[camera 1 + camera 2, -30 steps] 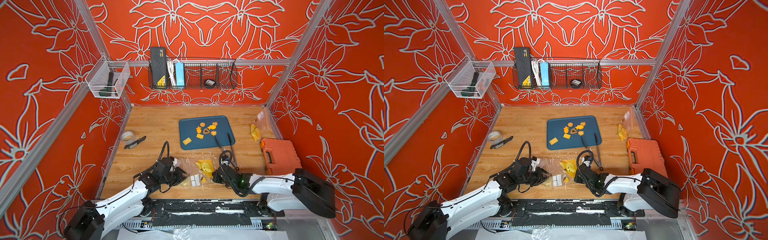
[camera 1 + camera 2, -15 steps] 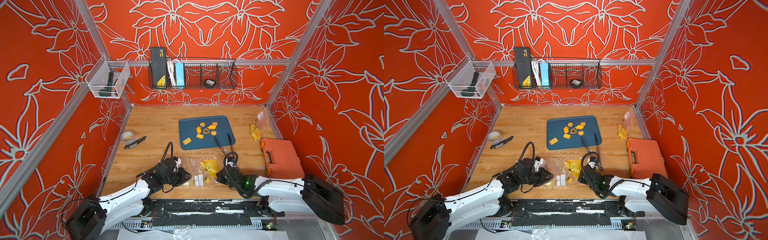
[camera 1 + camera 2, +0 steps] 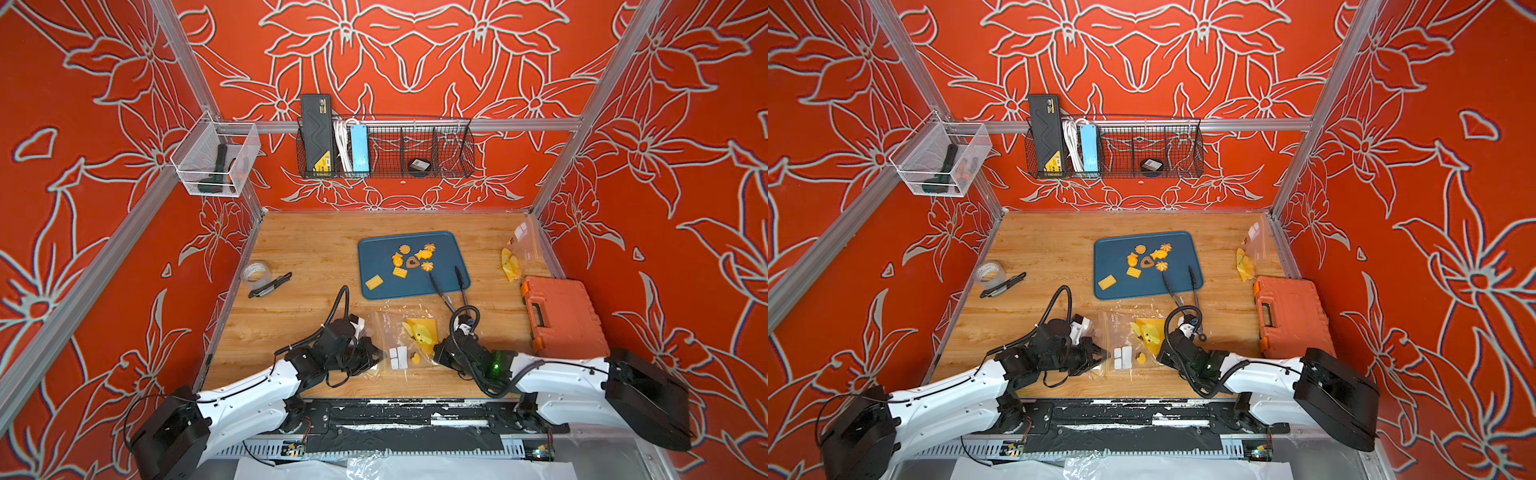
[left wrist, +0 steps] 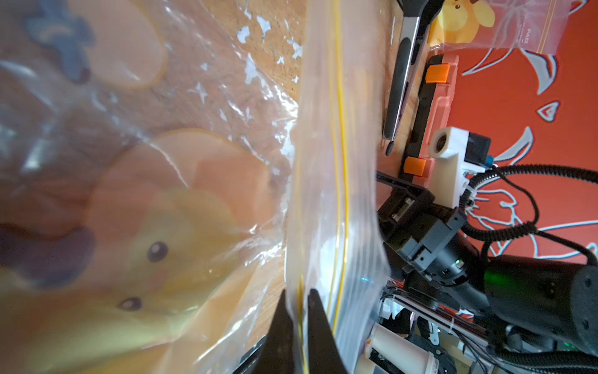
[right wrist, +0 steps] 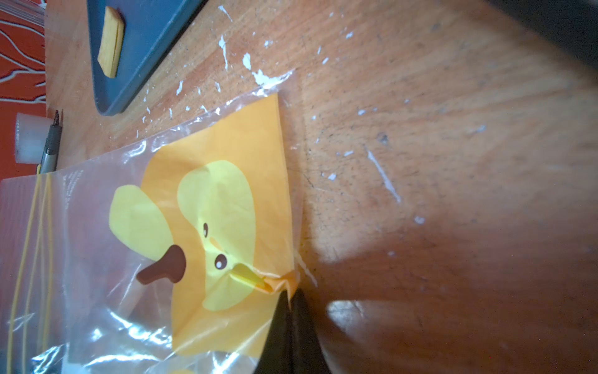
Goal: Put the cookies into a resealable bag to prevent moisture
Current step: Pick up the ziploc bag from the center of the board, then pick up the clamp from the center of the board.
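Note:
Several yellow-orange and brown cookies (image 3: 411, 259) lie on the blue tray (image 3: 376, 253) in both top views; one square cookie (image 5: 111, 42) shows in the right wrist view. The clear resealable bag (image 3: 409, 338) with a yellow cartoon print lies flat near the front edge, and no cookie shows inside it. My left gripper (image 4: 299, 301) is shut on the bag's zip-strip edge (image 4: 336, 162). At the opposite end my right gripper (image 5: 291, 298) is shut on the crumpled orange edge of the bag (image 5: 210, 226).
Black tongs (image 3: 446, 286) lie across the tray's near right corner. An orange tool case (image 3: 559, 318) stands at the right, with a second printed bag (image 3: 517, 257) behind it. A tape roll (image 3: 255, 272) and a pen (image 3: 270, 286) lie at the left.
My left gripper has slid a little toward the bag and its jaws have closed on the zip edge. The right gripper stayed shut on the bag's other end.

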Robot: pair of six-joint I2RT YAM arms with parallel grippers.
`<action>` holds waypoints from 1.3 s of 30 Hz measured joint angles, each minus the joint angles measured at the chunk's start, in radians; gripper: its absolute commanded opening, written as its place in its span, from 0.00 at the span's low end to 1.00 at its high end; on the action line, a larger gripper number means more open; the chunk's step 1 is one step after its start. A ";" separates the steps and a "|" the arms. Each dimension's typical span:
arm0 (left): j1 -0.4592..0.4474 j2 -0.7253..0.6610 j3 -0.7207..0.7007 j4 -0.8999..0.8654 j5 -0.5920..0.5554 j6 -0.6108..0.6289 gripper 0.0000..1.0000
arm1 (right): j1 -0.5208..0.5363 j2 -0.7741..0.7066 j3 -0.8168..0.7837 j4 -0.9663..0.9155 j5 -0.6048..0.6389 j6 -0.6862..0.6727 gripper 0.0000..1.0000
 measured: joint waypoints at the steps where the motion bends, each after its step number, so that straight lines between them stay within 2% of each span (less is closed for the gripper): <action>1: 0.000 -0.001 0.004 -0.010 -0.005 0.002 0.00 | 0.000 0.000 0.000 0.000 0.000 0.000 0.00; 3: 0.000 -0.001 0.023 -0.042 -0.015 0.011 0.00 | 0.000 0.000 0.000 -0.002 0.001 -0.003 0.00; 5: 0.000 0.000 0.057 -0.079 -0.030 0.031 0.00 | 0.000 -0.005 0.000 -0.006 0.002 -0.018 0.14; 8: 0.000 0.005 0.147 -0.156 -0.065 0.079 0.00 | -0.002 -0.035 0.024 -0.058 0.011 -0.079 0.55; 10: 0.000 0.027 0.254 -0.248 -0.105 0.129 0.00 | -0.004 -0.068 0.066 -0.147 0.027 -0.147 0.98; 14: 0.011 0.134 0.538 -0.469 -0.213 0.257 0.00 | -0.005 -0.167 0.178 -0.301 0.076 -0.293 0.99; 17: 0.058 0.251 0.770 -0.636 -0.298 0.369 0.00 | -0.022 -0.257 0.229 -0.356 0.099 -0.426 0.99; 20: 0.132 0.336 0.948 -0.790 -0.397 0.482 0.00 | -0.112 -0.292 0.259 -0.442 0.085 -0.535 0.99; 24: 0.272 0.409 1.127 -0.967 -0.565 0.601 0.00 | -0.287 -0.207 0.368 -0.619 0.076 -0.661 0.97; 26: 0.355 0.453 1.211 -1.048 -0.695 0.639 0.00 | -0.350 -0.145 0.430 -0.692 0.064 -0.720 0.98; 29: 0.430 0.519 1.290 -1.136 -0.913 0.662 0.00 | -0.414 -0.064 0.497 -0.768 0.031 -0.792 0.98; 32: 0.470 0.574 1.321 -1.179 -1.041 0.672 0.00 | -0.455 -0.008 0.524 -0.810 -0.004 -0.845 0.98; 35: 0.488 0.637 1.341 -1.184 -1.044 0.689 0.00 | -0.488 0.024 0.524 -0.824 -0.059 -0.888 0.98; 39: 0.467 0.734 1.336 -1.123 -0.905 0.737 0.00 | -0.514 0.051 0.524 -0.805 -0.129 -0.928 0.97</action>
